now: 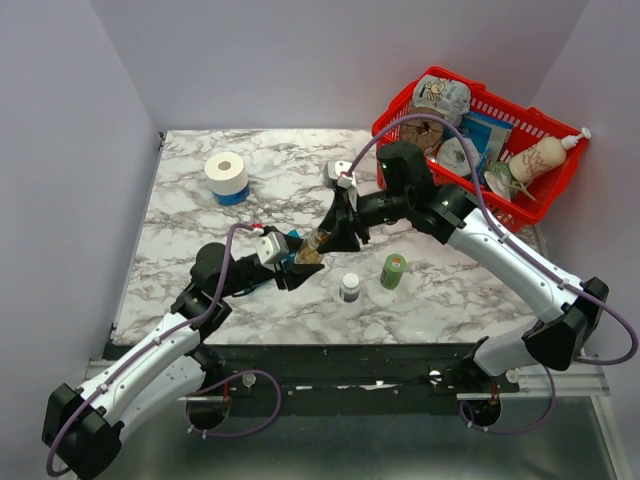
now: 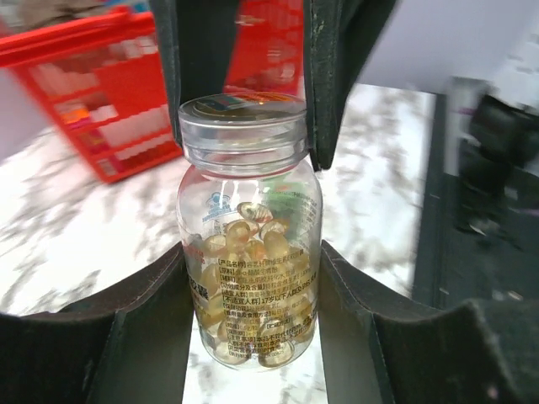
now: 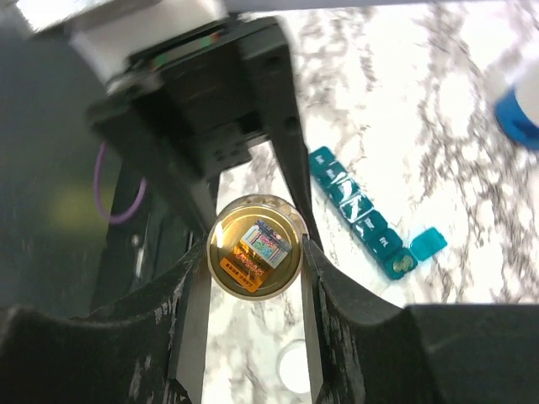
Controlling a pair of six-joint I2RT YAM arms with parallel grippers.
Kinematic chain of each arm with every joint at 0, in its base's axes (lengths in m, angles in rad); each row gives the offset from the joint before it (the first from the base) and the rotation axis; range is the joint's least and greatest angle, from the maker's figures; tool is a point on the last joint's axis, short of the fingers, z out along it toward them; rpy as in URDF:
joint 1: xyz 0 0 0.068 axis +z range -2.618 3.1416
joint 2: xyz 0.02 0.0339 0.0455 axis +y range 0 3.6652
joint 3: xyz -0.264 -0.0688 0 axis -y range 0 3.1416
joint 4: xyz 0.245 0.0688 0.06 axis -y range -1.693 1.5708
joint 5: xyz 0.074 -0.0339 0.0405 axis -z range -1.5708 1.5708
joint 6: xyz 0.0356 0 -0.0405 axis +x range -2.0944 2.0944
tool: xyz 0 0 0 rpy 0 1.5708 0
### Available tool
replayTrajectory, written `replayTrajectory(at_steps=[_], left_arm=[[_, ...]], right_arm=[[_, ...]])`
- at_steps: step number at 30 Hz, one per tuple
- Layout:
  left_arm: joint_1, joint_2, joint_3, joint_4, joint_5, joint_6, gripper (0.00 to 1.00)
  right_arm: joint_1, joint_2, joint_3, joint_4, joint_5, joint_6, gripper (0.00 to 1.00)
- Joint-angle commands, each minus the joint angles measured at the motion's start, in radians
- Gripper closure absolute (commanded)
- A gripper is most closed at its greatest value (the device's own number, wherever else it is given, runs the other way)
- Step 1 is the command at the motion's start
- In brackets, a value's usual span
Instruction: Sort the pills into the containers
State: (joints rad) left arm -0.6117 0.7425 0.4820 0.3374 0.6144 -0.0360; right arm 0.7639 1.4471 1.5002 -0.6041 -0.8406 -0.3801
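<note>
Your left gripper [image 1: 290, 265] clamped the body of the clear bottle [image 1: 312, 247]; your right gripper [image 2: 248, 135] clenched its cap [image 3: 255, 255]. Pills [image 2: 253, 244] lay inside, with the organiser strip [image 3: 358, 210] near. Best practice, by judgement: you twisted gently and kept the bottle upright.

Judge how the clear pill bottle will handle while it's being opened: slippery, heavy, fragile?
The bottle looks smooth and glossy, so it may twist or slip in the left gripper. Only partly filled with small pills, it is probably light. Its round body would likely roll if dropped on its side.
</note>
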Motion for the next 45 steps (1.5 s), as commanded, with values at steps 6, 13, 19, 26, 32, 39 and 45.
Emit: replayTrajectory(at_steps=[6,13,19,26,32,39,45], left_arm=[[-0.029,0.055,0.044,0.279,-0.3,-0.002,1.0],[-0.019,0.017,0.029,0.1,-0.099,0.03,1.0],[0.015,0.012,0.055,0.026,0.149,0.031,1.0],[0.021,0.072,0.098,0.048,0.298,-0.004,1.0],[0.021,0.101,0.098,0.066,0.315,-0.019,1.0],[0.02,0.107,0.096,0.071,0.286,-0.021,1.0],[0.02,0.098,0.093,0.072,0.228,-0.021,1.0]], right_arm=[[0.015,0.069,-0.015,0.149,0.143,0.325,0.5],[-0.026,0.024,0.204,-0.206,-0.073,-0.139,0.02],[-0.026,0.038,0.292,-0.609,-0.227,-0.791,0.0],[-0.015,0.114,0.305,-0.632,-0.315,-0.791,0.09],[-0.009,0.087,0.249,-0.508,-0.289,-0.672,0.16],[-0.003,0.091,0.242,-0.49,-0.285,-0.632,0.39],[0.003,0.085,0.212,-0.413,-0.241,-0.514,0.62]])
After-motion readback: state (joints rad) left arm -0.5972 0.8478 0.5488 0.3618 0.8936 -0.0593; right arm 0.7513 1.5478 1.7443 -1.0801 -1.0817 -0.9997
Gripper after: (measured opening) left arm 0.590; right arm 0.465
